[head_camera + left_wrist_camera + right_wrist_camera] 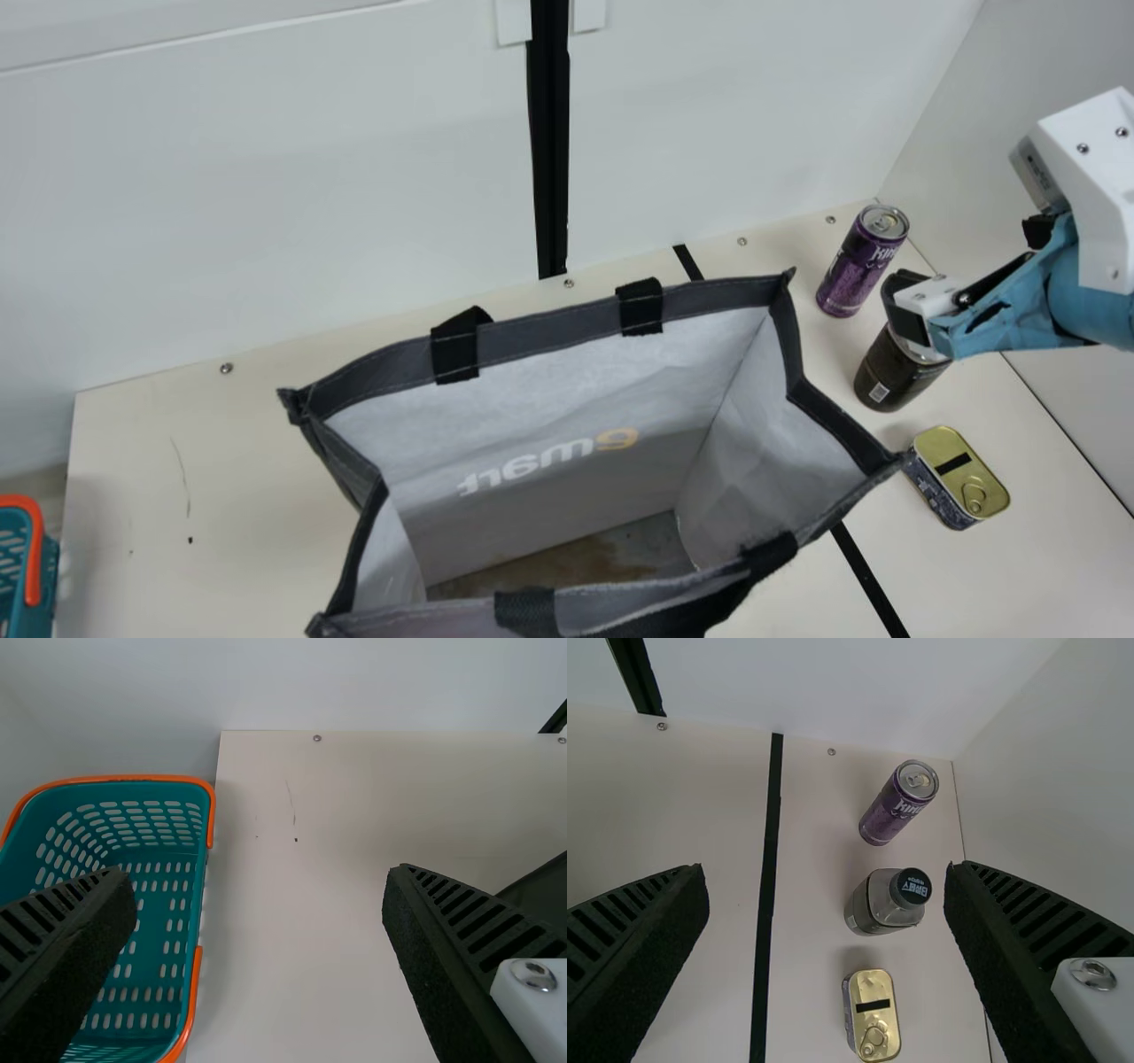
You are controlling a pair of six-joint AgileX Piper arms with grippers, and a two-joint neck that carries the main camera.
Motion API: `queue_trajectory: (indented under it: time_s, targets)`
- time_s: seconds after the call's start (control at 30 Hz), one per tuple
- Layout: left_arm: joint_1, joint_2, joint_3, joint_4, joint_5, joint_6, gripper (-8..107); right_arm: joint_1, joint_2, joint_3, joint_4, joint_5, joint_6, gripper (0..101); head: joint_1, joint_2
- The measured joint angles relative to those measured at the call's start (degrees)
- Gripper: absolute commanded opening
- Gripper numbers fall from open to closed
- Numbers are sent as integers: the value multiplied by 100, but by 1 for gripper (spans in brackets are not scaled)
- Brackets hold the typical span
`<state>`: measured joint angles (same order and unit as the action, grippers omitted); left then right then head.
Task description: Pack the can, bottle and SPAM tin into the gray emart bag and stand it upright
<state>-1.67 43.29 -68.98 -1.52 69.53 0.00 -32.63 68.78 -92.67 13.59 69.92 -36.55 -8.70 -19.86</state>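
Right gripper (921, 306): It hung by the bottle in the main view, at the bag's two to three o'clock; in its wrist view the fingers were spread wide, clamped on nothing.
Left gripper (259, 870): Its fingers were well apart too, with no load, above the table (292, 930) beside the basket (213, 815).
Bottle risk: A finger coming down off-centre could have knocked the bottle (890, 377) over, perhaps into its neighbours. Its narrower, rounded top might have slipped if pinched too high.
Can risk: The can (855, 270) was tall and slim, so a brush from a finger could have toppled it.
Tin risk: The tin (961, 474) sat low near the bag's corner; reaching for it might have shoved that corner.
Bag risk: The cloth sides looked soft and could have folded inward if a load caught the rim, and the near handle (771, 563) could have snagged a finger.
Bag: The bag (496, 354) stood upright, mouth gaping, its stained bottom showing; all three groceries were outside it.
Groceries: From the bag, the can stood at two o'clock, the bottle just short of three, the tin at three, ring-pull up.
Basket: It was at the bag's eight to nine o'clock, orange-rimmed with slotted walls.
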Motion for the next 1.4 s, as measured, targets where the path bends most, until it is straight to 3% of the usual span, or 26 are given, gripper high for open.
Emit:
queue_trajectory:
  time_s: [0.8,1.4]
  targets:
    - [-85,72,-44,36,-66,0,90,0,0,0,0,0,0,95,0,-9]
    - [-965,891,-834,628,-331,-62,90,0,0,0,0,0,0,95,0,-9]
